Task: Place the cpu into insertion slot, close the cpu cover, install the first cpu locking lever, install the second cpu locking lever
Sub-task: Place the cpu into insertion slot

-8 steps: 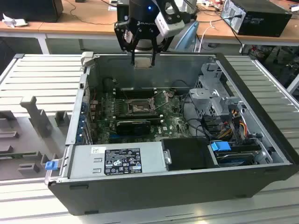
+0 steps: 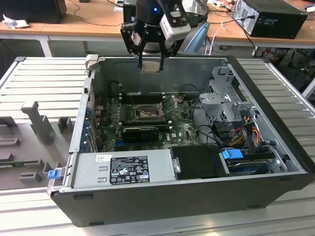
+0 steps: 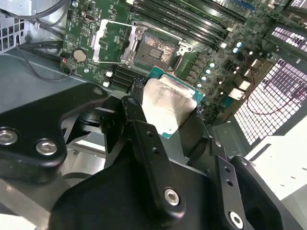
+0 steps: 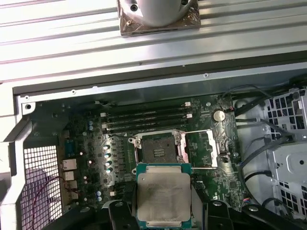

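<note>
Being pinched edgewise by the gripper, the cpu is being held level | being poised well above the insertion slot for alignment

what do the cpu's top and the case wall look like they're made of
cpu: top looks like dull silver-grey metal with a smeared, matte sheen; its edge is green, likely circuit board.
case wall: probably sheet metal, plain grey, flat with folded edges.
</note>
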Available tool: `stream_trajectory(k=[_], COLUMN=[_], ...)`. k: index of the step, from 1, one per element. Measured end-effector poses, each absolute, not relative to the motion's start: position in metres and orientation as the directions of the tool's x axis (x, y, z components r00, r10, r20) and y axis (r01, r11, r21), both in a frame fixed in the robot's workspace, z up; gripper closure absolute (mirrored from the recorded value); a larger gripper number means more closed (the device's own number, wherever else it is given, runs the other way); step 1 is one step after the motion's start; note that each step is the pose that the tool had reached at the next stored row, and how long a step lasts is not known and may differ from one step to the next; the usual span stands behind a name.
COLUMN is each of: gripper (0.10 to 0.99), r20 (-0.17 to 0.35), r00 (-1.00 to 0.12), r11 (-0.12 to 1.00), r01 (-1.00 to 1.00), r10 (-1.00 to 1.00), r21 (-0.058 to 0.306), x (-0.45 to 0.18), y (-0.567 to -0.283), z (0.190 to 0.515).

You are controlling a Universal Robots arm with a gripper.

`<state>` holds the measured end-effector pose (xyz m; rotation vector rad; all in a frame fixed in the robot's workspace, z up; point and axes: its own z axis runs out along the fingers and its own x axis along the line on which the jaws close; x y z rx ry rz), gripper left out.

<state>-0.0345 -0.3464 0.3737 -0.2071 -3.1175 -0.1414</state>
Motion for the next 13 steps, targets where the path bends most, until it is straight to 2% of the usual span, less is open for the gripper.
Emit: stream_trajectory(k=[13], gripper=[0.545], r20=[0.020], r00=[-0.983], r11=[0.979], r01=[0.185], r10=[0.184], r21=[0.089], x=[-0.0345], y=[-0.3464], z=[0.3723])
